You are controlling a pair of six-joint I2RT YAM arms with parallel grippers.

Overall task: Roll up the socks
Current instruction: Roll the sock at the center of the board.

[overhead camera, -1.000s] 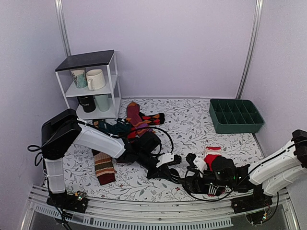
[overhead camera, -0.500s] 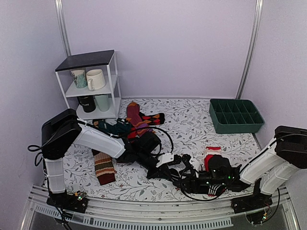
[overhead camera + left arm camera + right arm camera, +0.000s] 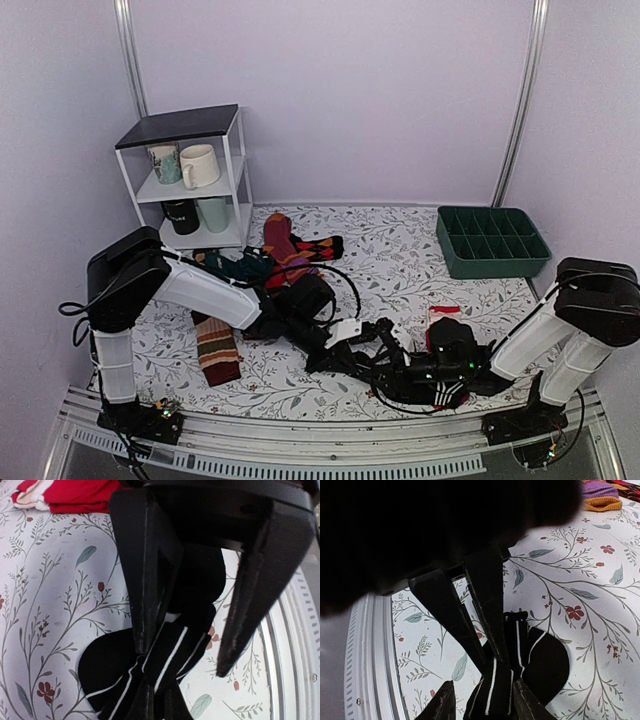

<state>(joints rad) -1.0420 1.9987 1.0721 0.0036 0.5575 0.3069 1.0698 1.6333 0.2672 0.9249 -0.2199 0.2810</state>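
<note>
Floral-print table cloth (image 3: pixel 400 262) inside a pale lilac booth. White shelf unit (image 3: pixel 185 128) w/ mugs (image 3: pixel 198 165) at back left, green compartment tray (image 3: pixel 492 268) at back right. Loose pile of mixed socks (image 3: pixel 285 250) mid-table, brown striped sock (image 3: pixel 216 348) lying alone near the L arm, red sock (image 3: pixel 440 328) just right of where the arms meet.

Both arms are low and reach to the centre-front of the table, grippers tip to tip close to the near edge. Task item, the striped sock (image 3: pixel 172 652) (black w/ thin white stripes), sits on the cloth between them and is mostly hidden by the grippers in the top view. One rounded black lobe of it lies flat on the cloth and the striped part is bunched up at the fingers.

Left gripper (image 3: pixel 490 664): fingers pressed together at the tips, pinching the bunched striped part of the sock. Right gripper (image 3: pixel 484 692): fingers apart, one on each side of the same striped band. One finger looks to be touching the fabric, w/ a small gap on the other side, so it is straddling, not clamped.

Can't tell if any of the sock is lifted off the cloth
</note>
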